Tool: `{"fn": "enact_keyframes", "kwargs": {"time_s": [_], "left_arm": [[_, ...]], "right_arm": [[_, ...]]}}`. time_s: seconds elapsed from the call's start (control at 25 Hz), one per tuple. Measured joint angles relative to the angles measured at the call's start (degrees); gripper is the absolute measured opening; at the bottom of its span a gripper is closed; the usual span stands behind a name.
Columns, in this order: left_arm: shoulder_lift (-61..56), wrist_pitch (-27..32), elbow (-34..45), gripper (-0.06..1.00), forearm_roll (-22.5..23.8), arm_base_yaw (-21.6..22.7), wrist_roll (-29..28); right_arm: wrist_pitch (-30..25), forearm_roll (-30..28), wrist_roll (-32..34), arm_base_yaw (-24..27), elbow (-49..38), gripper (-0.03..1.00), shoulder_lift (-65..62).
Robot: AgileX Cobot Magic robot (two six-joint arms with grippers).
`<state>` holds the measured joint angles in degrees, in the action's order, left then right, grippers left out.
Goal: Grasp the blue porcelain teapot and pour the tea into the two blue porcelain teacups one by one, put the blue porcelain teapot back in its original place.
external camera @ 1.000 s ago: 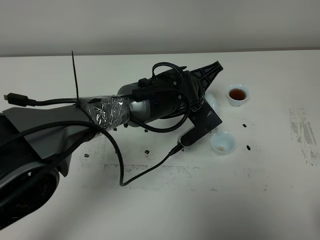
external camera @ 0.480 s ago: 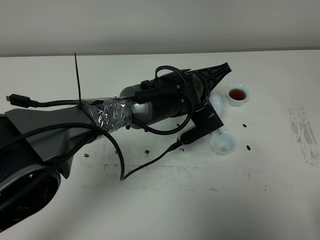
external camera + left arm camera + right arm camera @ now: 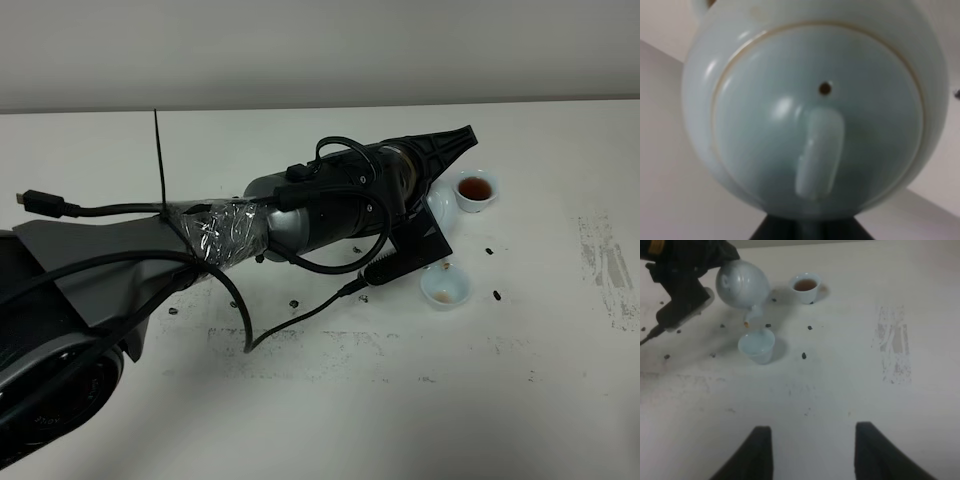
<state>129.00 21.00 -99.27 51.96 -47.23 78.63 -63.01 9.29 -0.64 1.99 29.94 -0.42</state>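
- The left gripper (image 3: 425, 195) reaches across the desk (image 3: 330, 400); its fingers are clamped on the teapot (image 3: 742, 284), apparently at the handle, though the grip itself is hidden.
- The teapot hangs tilted above the desk, spout (image 3: 751, 316) down just over the near cup (image 3: 756, 346), which looks empty.
- The far cup (image 3: 806, 287) already holds dark tea and stands just beside the pot.
- Glazed porcelain: likely heavy with liquid, slippery, brittle; the loop handle seems the safest hold.
- The right gripper (image 3: 812, 455) hovers well apart, fingers spread, holding nothing.
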Motion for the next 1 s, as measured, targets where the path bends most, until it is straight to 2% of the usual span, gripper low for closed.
{"fn": "enact_keyframes", "kwargs": {"time_s": [1.0], "left_arm": [[0.00, -0.87, 0.00, 0.09, 4.54, -0.43, 0.44]], "right_arm": [[0.00, 0.00, 0.06, 0.00, 0.00, 0.41, 0.00]]}}
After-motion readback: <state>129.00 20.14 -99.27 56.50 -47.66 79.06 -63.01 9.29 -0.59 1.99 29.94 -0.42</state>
